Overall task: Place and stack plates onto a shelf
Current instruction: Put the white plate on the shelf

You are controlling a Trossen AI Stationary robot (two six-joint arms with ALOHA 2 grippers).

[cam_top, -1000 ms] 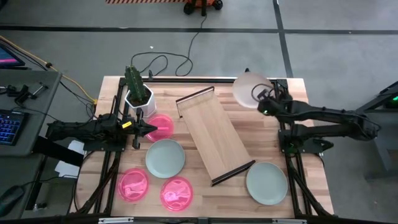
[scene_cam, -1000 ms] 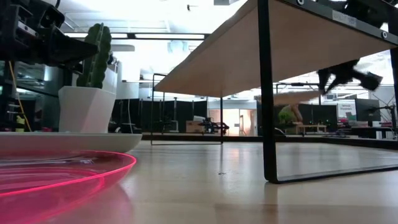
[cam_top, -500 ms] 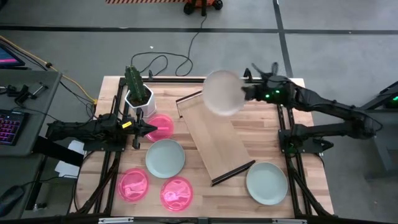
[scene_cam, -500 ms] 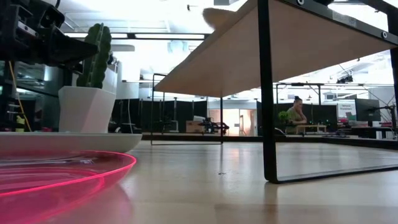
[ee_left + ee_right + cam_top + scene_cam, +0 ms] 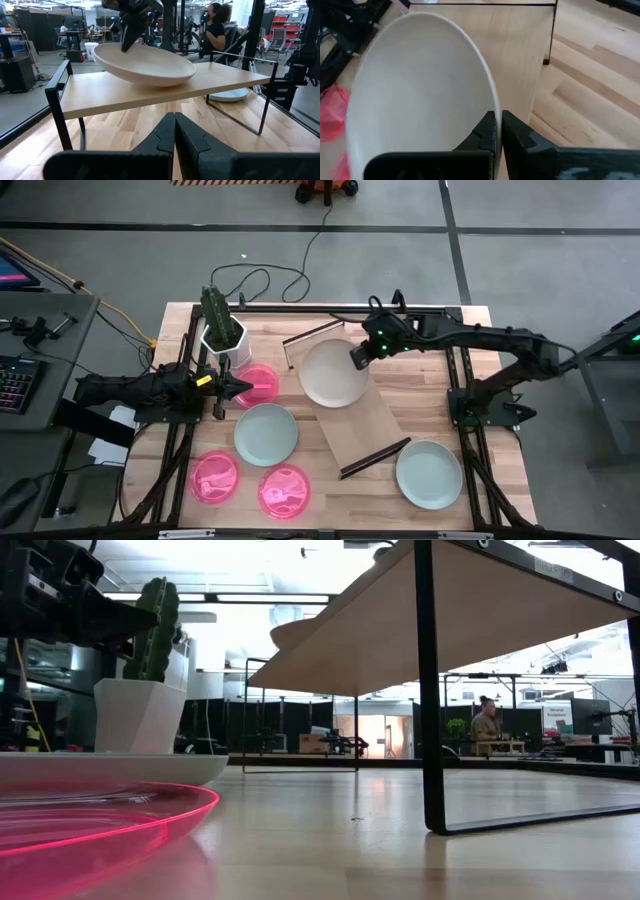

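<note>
The right arm is reaching across the table, its gripper (image 5: 357, 357) pinching closed. The left arm is lying low along the left side, its gripper (image 5: 238, 388) closed.

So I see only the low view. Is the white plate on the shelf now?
Observer: It is over the shelf, at its end near the cactus; the left wrist view shows the white plate tilted, one side touching the board.
Operator: Is it released?
Observer: No, the right gripper is shut on its rim.
Operator: And the left arm?
Observer: The left gripper is shut, empty, over a pink plate.
</note>
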